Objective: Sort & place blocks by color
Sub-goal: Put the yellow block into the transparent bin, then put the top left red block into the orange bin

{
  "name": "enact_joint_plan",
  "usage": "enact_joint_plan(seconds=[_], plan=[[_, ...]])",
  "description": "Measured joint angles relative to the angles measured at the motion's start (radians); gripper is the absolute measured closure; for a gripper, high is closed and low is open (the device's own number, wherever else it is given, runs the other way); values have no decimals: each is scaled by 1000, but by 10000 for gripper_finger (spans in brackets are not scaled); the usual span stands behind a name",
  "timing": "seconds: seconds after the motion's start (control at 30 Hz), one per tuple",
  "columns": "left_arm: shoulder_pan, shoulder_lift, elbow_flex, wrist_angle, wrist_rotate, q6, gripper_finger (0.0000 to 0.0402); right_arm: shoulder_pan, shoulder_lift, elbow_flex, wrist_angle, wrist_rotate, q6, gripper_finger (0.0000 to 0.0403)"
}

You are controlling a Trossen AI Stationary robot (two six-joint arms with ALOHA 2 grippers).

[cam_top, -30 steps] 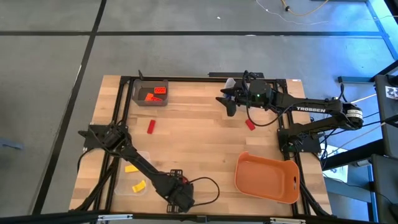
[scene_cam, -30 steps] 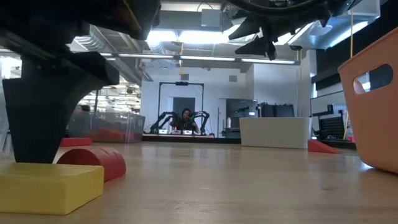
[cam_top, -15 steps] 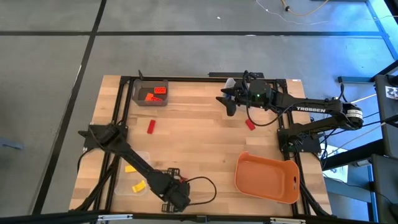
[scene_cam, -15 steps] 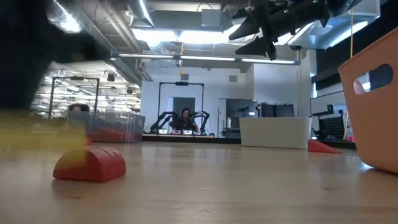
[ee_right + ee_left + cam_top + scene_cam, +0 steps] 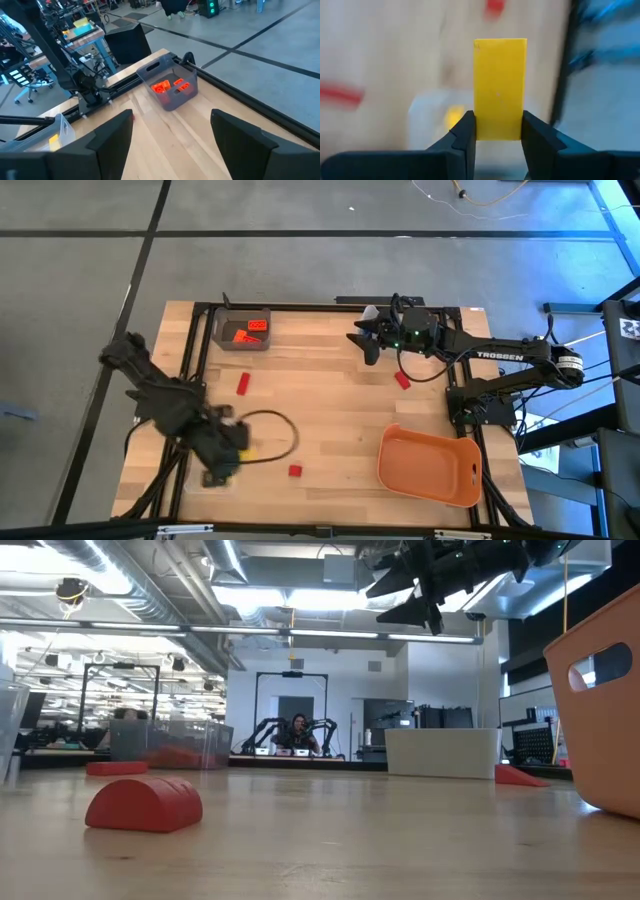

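The left gripper [image 5: 497,145] is clenched on a yellow block [image 5: 500,87], which stands upright between its fingers [image 5: 465,135]. In the high view this gripper [image 5: 222,452] hangs over the clear bin [image 5: 196,483] at the near left edge of the surface [image 5: 330,410], and the wrist view shows another yellow block [image 5: 452,116] lying in that bin just beyond the held one. A small red block [image 5: 294,471] lies on the wood just to the gripper's right. A flat red block [image 5: 243,384] lies farther out, ahead of the gripper, and beyond it the grey bin [image 5: 242,330] holds orange and red blocks [image 5: 247,331]. Well away across the surface, the right gripper [image 5: 362,340] hovers with its fingers spread and nothing between them; a red block [image 5: 402,380] lies near it, and the orange tray [image 5: 430,468] sits at the near right.
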Motion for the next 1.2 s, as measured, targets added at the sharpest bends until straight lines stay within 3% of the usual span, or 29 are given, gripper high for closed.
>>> enact_joint_plan(seconds=[0.07,0.13,0.3,0.43,0.63,0.83,1.0,1.2], plan=[[-49,-29,-11,-108,5,-29,293,0,0,0,0,-1,13,134],[-100,-63,-60,-115,20,-49,293,0,0,0,-3,-1,14,134],[-228,-129,-321,119,120,-111,293,0,0,0,-8,1,54,134],[-288,-135,-537,366,131,-156,293,0,0,0,-14,18,86,134],[-287,-130,-754,423,127,-257,293,0,0,0,-17,36,136,134],[-285,-131,-802,531,112,-170,290,0,0,0,-17,37,154,134],[-271,-131,-802,568,101,-178,242,0,0,0,-18,73,171,134],[-200,-162,-802,575,211,-219,188,0,2,0,-19,73,119,134]])
